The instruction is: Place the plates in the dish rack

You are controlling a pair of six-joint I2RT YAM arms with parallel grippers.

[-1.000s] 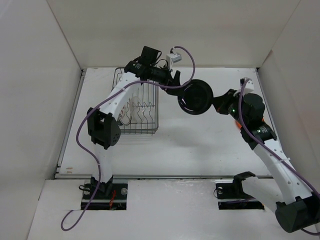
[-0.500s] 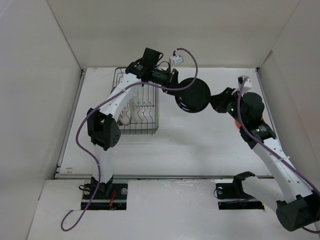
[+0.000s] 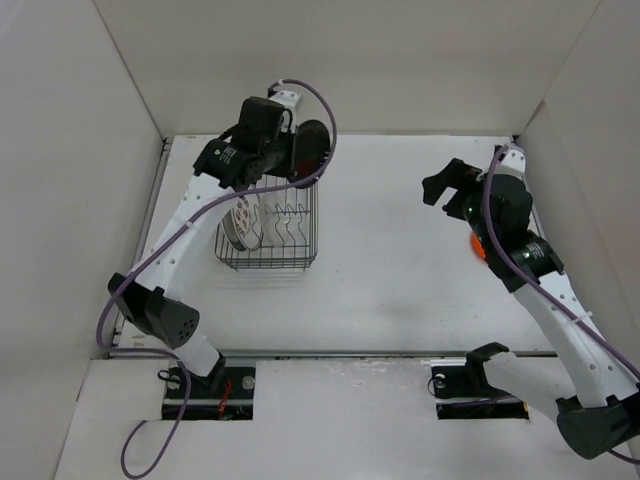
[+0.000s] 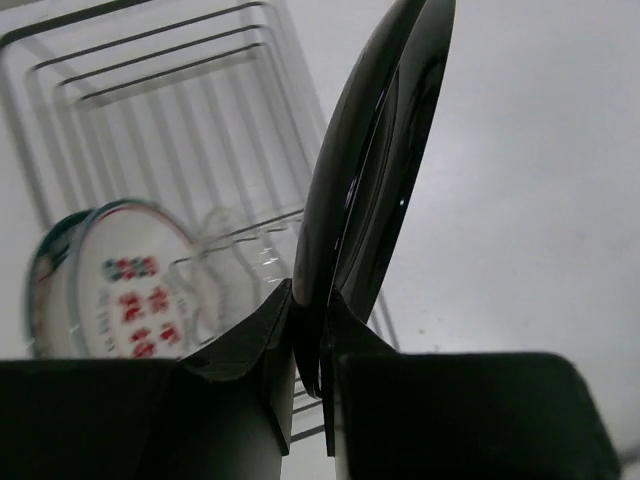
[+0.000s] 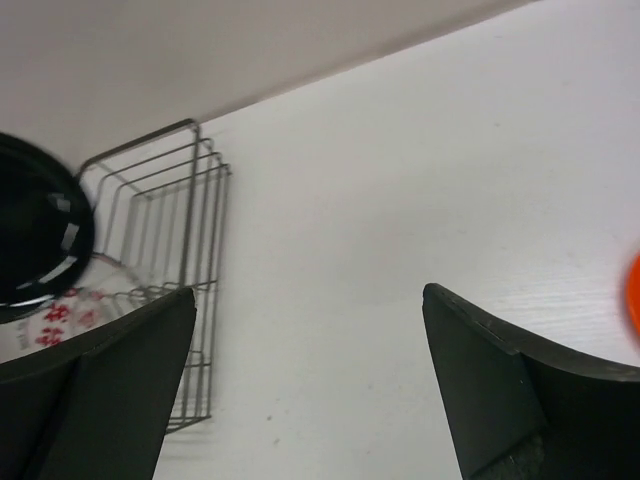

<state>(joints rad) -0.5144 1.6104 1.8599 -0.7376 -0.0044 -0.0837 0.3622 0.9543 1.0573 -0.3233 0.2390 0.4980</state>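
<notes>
**A:** Starting overhead. Gripping anything with the left pincer (image 3: 300,153)?

**B:** Pinching the black plate (image 3: 316,150) by its rim, holding it in the air over the far right corner of the dish rack (image 3: 266,264).

**A:** Seeing anything inside the rack?

**B:** Seeing the white plate with red marks (image 3: 240,225), standing upright at the rack's left end.

**A:** And looking right?

**B:** Finding the right pincer (image 3: 447,186) spread wide and carrying nothing, hanging above the worktop (image 3: 380,290), well apart from the rack. Catching a sliver of the orange plate (image 3: 476,246) on the worktop, peeking out beside the right arm (image 3: 540,290).

**A:** Switching to the left wrist.

**B:** Squeezing the black plate (image 4: 372,180) edge-on between both fingers (image 4: 240,350), narrowed right down onto its rim. Looking past it at the dish rack (image 4: 150,100), blurred, with the white plate with red marks (image 4: 125,290) standing inside at lower left. Glimpsing a teal edge just behind it, too blurred to name.

**A:** Finishing on the right wrist.

**B:** Showing both fingers (image 5: 110,400) far apart, grasping nothing. Spotting the black plate (image 5: 35,235) at the left edge, in front of the dish rack (image 5: 178,185), and the white plate with red marks (image 5: 45,322) below it. Catching the orange plate (image 5: 634,290) at the right edge, lying on the worktop (image 5: 400,200).
</notes>
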